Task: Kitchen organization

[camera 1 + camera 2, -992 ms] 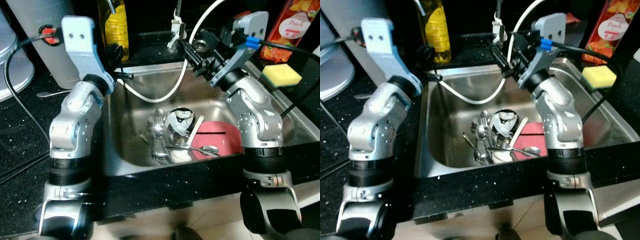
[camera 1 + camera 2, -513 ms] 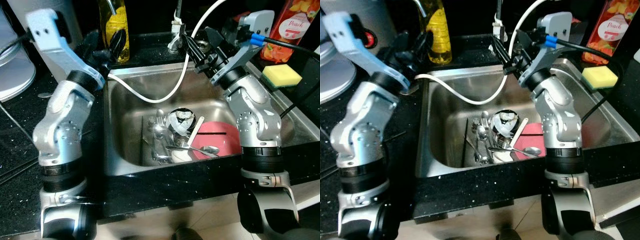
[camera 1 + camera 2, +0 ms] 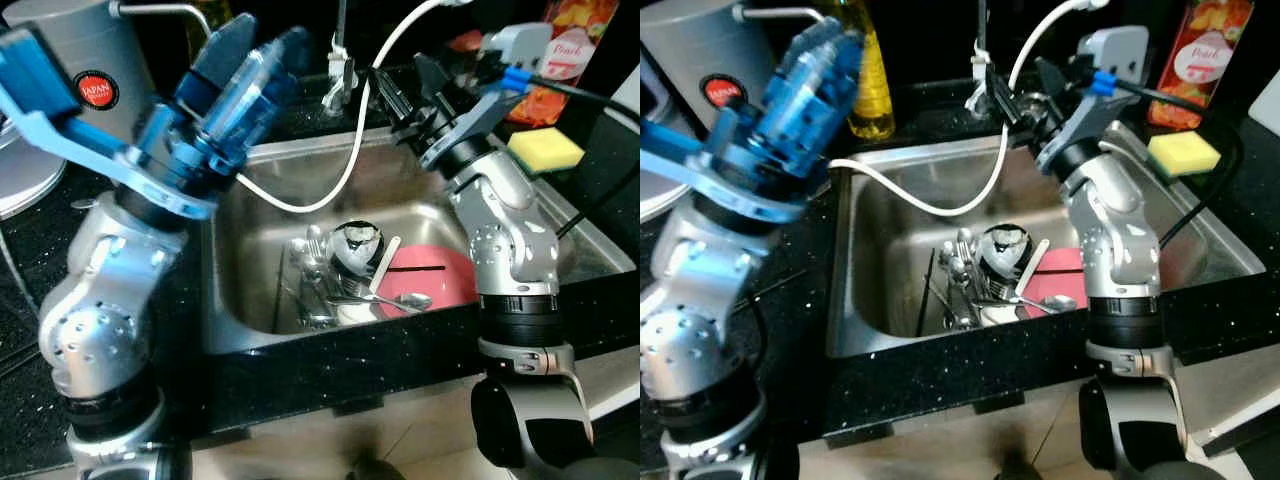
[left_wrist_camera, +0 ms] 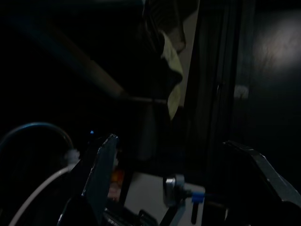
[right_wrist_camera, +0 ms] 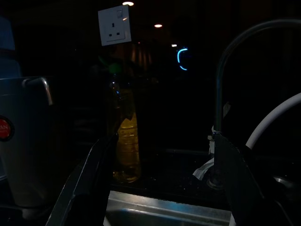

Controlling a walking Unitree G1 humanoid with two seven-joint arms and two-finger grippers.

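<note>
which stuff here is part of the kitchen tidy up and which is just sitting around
Part of the job:
- cutlery pile in the sink
- red plate in the sink
- left gripper, raised and blurred
- right gripper, open near the tap

Just sitting around:
- yellow sponge on the counter
- yellow bottle
- silver canister
- peach carton

Black speckled countertop (image 3: 790, 290), fitted with a steel sink (image 3: 885, 255) at centre. Set upon it: a yellow sponge (image 3: 1183, 153) at 2 o'clock, a red peach carton (image 3: 1195, 60) behind the sponge, a yellow bottle (image 3: 872, 90) at 11 o'clock, and a silver canister (image 3: 710, 60) at 10 o'clock.
</note>
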